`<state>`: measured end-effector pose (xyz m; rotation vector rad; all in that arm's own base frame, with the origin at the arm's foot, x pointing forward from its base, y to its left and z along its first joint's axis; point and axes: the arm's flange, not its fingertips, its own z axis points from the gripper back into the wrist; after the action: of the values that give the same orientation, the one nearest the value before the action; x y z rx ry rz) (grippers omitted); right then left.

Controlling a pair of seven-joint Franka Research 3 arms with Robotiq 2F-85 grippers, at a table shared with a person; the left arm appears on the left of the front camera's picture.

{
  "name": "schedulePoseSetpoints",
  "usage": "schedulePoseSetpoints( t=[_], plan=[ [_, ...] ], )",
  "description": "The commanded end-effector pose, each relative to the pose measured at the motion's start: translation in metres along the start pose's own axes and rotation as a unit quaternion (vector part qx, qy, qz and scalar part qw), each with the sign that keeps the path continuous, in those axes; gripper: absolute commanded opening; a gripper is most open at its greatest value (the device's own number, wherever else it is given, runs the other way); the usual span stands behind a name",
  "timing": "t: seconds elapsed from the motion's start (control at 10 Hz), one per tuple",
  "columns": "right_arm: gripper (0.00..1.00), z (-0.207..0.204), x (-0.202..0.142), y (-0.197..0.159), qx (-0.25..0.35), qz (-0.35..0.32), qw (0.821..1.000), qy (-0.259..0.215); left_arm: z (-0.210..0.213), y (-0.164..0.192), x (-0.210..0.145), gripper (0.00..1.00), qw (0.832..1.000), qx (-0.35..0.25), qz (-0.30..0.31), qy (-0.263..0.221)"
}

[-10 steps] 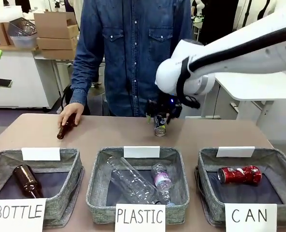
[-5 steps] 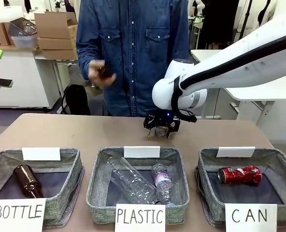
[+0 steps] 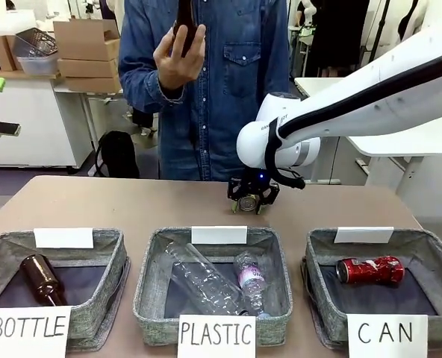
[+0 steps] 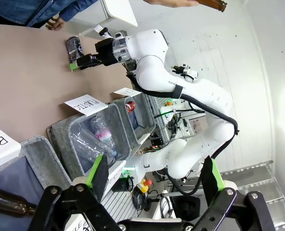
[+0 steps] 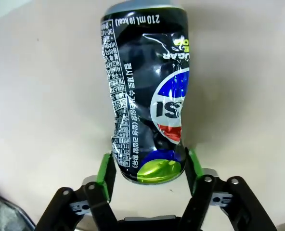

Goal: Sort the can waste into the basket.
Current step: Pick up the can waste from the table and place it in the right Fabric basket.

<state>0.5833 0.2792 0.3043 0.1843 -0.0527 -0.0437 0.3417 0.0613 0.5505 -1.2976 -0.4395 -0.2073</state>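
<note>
**Right claw** point(image 5: 149, 168) lowered over the dark can point(image 5: 147, 91), which lies on its side on the bench point(image 5: 36, 96), beyond the middle basket point(image 3: 148, 250) and well apart from the basket point(image 3: 430, 250) signed "CAN". The red can point(image 3: 369, 270) already lies in that basket. The green pads point(image 5: 105, 169) flank the dark can's near end, at or just off its wall; whether they press on it cannot be told. **Left claw** point(image 4: 156, 163): fingers wide apart, empty.

**Handling, as judged:** thin metal and probably light. The waist is creased, so a hard squeeze would likely buckle it. The glossy round wall may roll or slip. The end, stiffened by its rim, looks a firmer hold than the dented middle.

**Legible on the dark can:** "210 ml (0 kcal)", "SUGAR", part of a red, white and blue roundel; the fine print is too small to read.

**Front signs** point(image 3: 216, 331): "BOTTLE", "PLASTIC", "CAN".
</note>
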Motion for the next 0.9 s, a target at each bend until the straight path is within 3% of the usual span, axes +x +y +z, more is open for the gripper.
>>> schedulePoseSetpoints(
  t=[0.0, 0.1, 0.2, 0.4, 0.8],
  plan=[
    [0.0, 0.004, -0.002, 0.002, -0.02, -0.012, 1.0, 0.001, 0.003, -0.001, -0.001, 1.0, 1.0, -0.001, -0.007, 0.006],
    [0.0, 0.003, -0.002, 0.0, -0.022, -0.016, 1.0, 0.003, 0.003, -0.001, -0.001, 1.0, 1.0, -0.001, -0.007, 0.006],
    [0.15, 0.004, -0.001, -0.004, -0.02, -0.02, 1.0, 0.004, 0.003, -0.001, -0.001, 1.0, 1.0, -0.001, -0.007, 0.006],
    [0.0, 0.004, -0.001, -0.013, -0.001, -0.022, 1.0, 0.009, 0.003, -0.001, -0.001, 1.0, 1.0, -0.001, -0.007, 0.006],
    [0.0, 0.011, -0.015, -0.074, 0.102, -0.01, 0.994, 0.023, 0.003, -0.001, -0.001, 1.0, 1.0, -0.001, -0.007, 0.006]
  ],
)
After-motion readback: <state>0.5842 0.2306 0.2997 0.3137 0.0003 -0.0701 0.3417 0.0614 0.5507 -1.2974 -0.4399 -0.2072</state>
